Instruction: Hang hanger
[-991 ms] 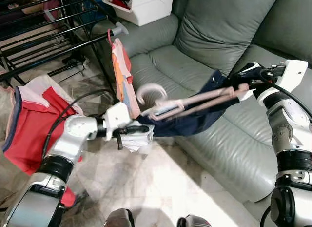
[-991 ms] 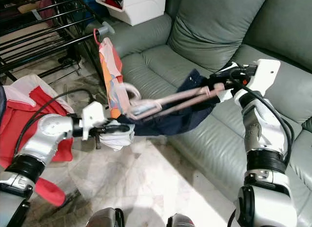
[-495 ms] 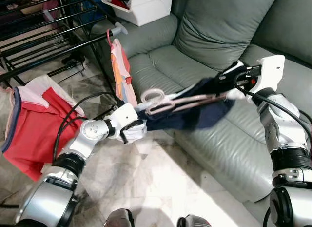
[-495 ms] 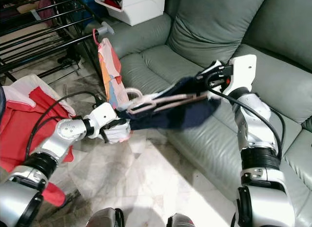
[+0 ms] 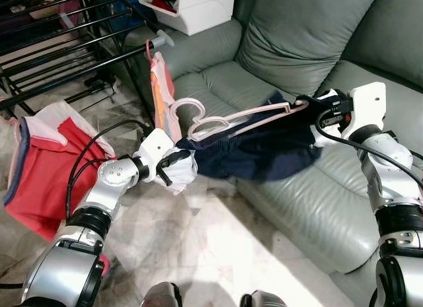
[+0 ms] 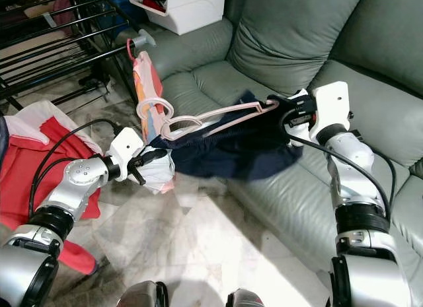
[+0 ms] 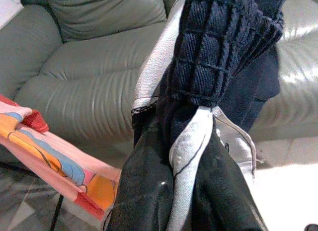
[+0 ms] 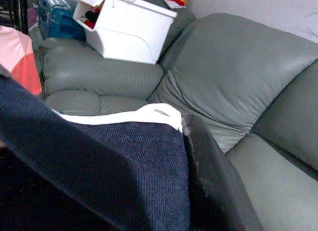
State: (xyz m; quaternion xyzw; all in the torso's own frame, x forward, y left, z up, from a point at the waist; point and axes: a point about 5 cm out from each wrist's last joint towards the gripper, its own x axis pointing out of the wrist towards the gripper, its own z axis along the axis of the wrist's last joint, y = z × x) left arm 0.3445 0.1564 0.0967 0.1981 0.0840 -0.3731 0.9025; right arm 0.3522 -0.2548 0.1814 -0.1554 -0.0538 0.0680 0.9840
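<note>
A pale pink hanger (image 5: 244, 115) carries a navy garment (image 5: 258, 148) and is held in the air before the sofa, its hook (image 5: 188, 109) standing up toward the rack. My right gripper (image 5: 309, 112) is shut on the navy cloth, just past the hanger's far end. My left gripper (image 5: 175, 165) is shut on the garment's lower edge with its white lining (image 7: 186, 156), just below the hook. Its black fingers (image 7: 144, 191) pinch the cloth. The black drying rack (image 5: 66, 49) stands to the left, beyond the hook.
An orange and pink garment (image 5: 162, 89) hangs from the rack's end bar, close to the hook. A red and white garment (image 5: 46, 162) hangs lower left. The grey-green sofa (image 5: 291, 36) lies behind and right, with a white box (image 5: 192, 6) on its arm.
The hanger has turned from lying flat to upright, and its hook has risen toward the rack. The navy garment now hangs below the hanger. Both grippers keep their hold.
</note>
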